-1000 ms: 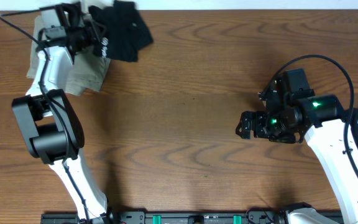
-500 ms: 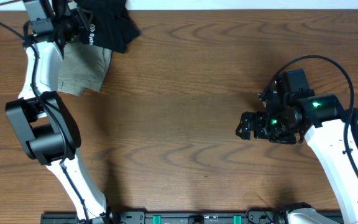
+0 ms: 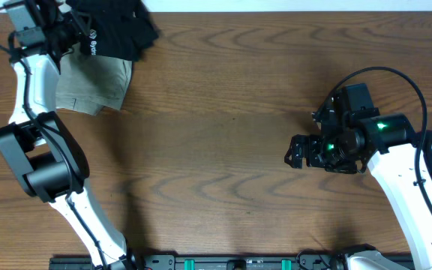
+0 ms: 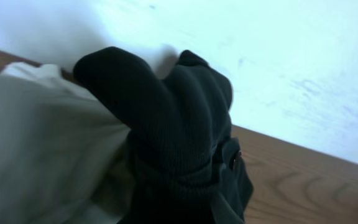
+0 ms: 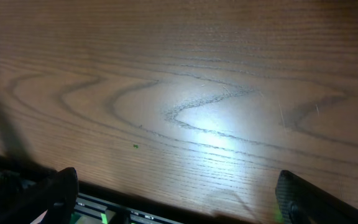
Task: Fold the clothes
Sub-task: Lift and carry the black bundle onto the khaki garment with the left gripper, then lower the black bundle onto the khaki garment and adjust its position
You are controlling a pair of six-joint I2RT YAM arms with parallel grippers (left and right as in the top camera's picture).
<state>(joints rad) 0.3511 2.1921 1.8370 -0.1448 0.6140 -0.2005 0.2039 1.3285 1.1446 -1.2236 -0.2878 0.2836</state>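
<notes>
1. Open wood runs across the middle of the tabletop [image 3: 223, 112] and on toward 6 o'clock. Both garments crowd the 11 o'clock corner, against the far edge where the white wall [image 4: 260, 50] begins.
2. The black garment [image 3: 118, 34], which has a small white logo, hangs from the left gripper near that far edge. It hangs above the upper part of the olive-khaki garment [image 3: 96, 82], which lies flat just toward 6 o'clock of it.
3. The left end effector [image 3: 73, 37] has its jaws together, clamped on the black garment. In the left wrist view, dark fabric fills the foreground and hides the fingers.
4. The right end effector [image 3: 297, 151] hangs at 3 o'clock, well apart from both garments. Its fingertips [image 5: 58, 193] are spread wide over open wood.
</notes>
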